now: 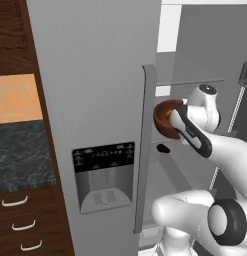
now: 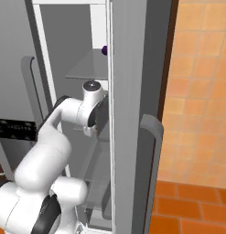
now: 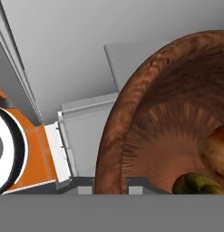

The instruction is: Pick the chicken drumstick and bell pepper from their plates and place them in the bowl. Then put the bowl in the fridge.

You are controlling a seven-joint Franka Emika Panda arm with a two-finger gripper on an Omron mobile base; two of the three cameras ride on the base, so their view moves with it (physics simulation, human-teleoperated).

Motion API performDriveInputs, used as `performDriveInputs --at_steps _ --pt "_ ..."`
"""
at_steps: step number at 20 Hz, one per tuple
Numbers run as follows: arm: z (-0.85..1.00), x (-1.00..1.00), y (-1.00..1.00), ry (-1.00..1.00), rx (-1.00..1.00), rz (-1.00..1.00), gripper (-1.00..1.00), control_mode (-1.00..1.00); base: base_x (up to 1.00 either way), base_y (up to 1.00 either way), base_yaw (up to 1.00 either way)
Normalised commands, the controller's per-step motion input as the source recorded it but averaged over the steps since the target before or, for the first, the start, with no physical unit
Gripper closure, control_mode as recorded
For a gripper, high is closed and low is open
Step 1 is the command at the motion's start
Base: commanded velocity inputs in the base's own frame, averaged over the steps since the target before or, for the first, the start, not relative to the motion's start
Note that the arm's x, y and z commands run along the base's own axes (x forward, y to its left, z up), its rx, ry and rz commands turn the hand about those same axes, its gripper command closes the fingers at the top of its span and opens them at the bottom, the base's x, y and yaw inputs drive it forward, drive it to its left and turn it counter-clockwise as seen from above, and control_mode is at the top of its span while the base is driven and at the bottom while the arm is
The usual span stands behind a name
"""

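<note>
The arm reaches into the open fridge (image 1: 95,100), its hand (image 3: 110,181) clamped on the bowl (image 1: 165,117) rim.

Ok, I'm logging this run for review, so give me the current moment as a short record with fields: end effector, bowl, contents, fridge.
end effector: shut on the bowl's rim
bowl: dark brown, held up inside the open fridge, above a shelf
contents: chicken drumstick lies inside the bowl; a greenish stem-like piece beside it, likely the bell pepper's, too cropped to be sure
fridge: one door open, the dispenser door closed
task stage: bowl not yet set down
</note>
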Motion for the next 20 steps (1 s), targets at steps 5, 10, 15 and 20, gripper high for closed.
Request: performDriveInputs --at_steps 5,10,15,20 --pt "-0.24 0.23 -0.04 -0.01 0.0 0.0 1.0 -1.0 0.0 0.0 0.0" --pt "-0.16 0.51 -0.12 -0.03 0.0 0.0 1.0 -1.0 0.0 0.0 0.0" --pt "-0.09 0.57 -0.1 -0.03 0.0 0.0 1.0 -1.0 0.0 0.0 0.0" --pt "-0.1 0.57 -0.04 -0.03 0.0 -0.01 1.0 -1.0 0.0 0.0 0.0"
